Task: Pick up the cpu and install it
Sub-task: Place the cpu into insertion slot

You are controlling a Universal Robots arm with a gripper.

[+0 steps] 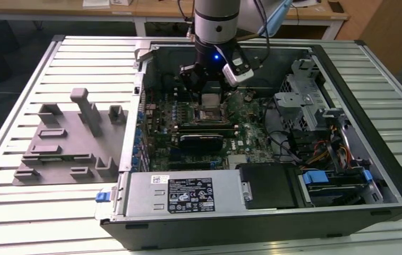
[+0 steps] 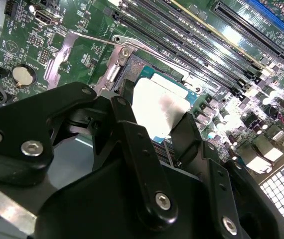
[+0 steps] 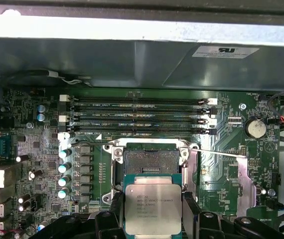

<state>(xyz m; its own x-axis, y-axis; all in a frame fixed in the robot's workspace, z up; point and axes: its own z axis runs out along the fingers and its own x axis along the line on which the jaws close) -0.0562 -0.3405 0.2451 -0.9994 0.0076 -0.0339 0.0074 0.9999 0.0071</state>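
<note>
Black two-fingered gripper is clamped on the flat, square, silver-topped cpu by two opposite edges, holding it just beside the open black square socket frame. Pickup looks done. Seating the chip in that bare socket is not yet done.

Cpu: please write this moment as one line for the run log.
gripper: shut on cpu | cpu: held near socket, not seated | socket: open, empty | install: not yet done
</note>
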